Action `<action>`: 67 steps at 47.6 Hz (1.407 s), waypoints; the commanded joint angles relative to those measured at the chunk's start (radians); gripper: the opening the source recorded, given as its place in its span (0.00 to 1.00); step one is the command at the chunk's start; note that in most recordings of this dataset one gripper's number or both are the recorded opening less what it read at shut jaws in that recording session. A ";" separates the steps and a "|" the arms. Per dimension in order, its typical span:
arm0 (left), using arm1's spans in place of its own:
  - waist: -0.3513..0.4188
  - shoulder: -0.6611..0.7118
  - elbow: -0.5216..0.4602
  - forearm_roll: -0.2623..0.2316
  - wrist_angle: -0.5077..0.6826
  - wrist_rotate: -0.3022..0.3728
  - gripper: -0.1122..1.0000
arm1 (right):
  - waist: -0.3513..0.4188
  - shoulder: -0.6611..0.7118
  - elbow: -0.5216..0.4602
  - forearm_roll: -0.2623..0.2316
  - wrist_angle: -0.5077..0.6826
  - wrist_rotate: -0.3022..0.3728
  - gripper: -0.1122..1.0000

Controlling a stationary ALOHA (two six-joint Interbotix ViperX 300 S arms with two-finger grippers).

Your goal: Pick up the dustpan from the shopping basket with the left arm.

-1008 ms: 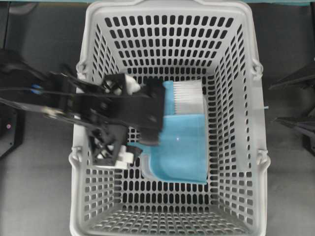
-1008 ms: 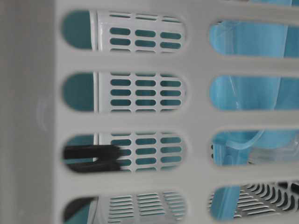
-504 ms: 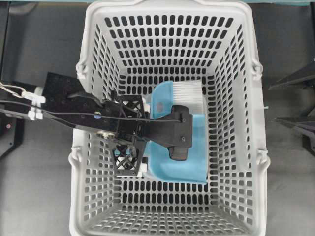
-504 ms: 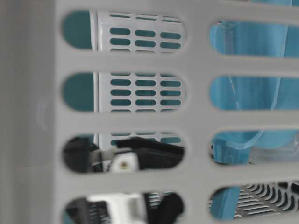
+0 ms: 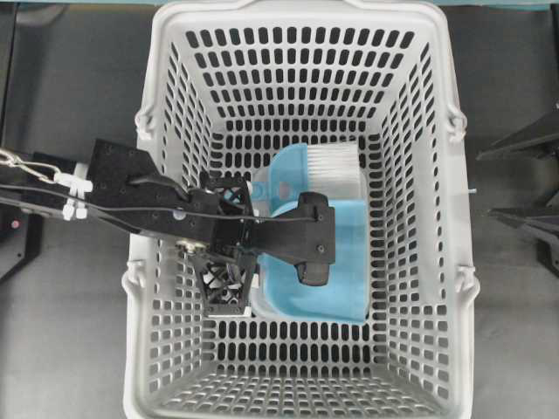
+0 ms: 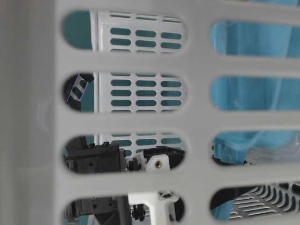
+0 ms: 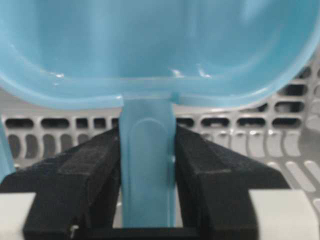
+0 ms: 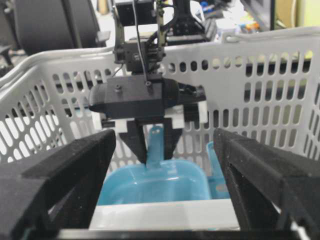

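Left wrist view showed the left arm's black claw (image 7: 148,165) pinching the thin straight handle of the light blue plastic dustpan (image 7: 150,55), one finger flat against each side. The dustpan lay on the floor of the large light grey slotted plastic shopping basket (image 5: 437,262), beside a blue hand brush with white bristles (image 5: 336,170). It looked light and stiff, though its glossy plastic could slip or swing; the handle near the tray seemed the soundest hold. The right claw (image 8: 165,165) stood spread, empty.
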 commanded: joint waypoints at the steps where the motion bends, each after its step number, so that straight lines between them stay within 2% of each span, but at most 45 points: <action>1: -0.003 -0.028 -0.017 0.002 -0.003 -0.002 0.36 | 0.002 0.012 -0.006 0.003 -0.005 0.002 0.78; 25: -0.002 -0.238 -0.118 0.003 -0.002 -0.009 0.36 | 0.005 0.014 0.000 0.005 0.003 0.003 0.78; 34: 0.002 -0.299 -0.150 0.003 0.043 -0.008 0.36 | 0.005 0.012 0.002 0.005 0.003 0.006 0.78; 40: 0.005 -0.301 -0.153 0.002 0.084 -0.008 0.36 | 0.005 0.012 0.003 0.005 0.003 0.021 0.78; 67: 0.011 -0.279 -0.190 0.003 0.129 -0.009 0.36 | 0.002 0.012 0.006 0.005 0.003 0.026 0.78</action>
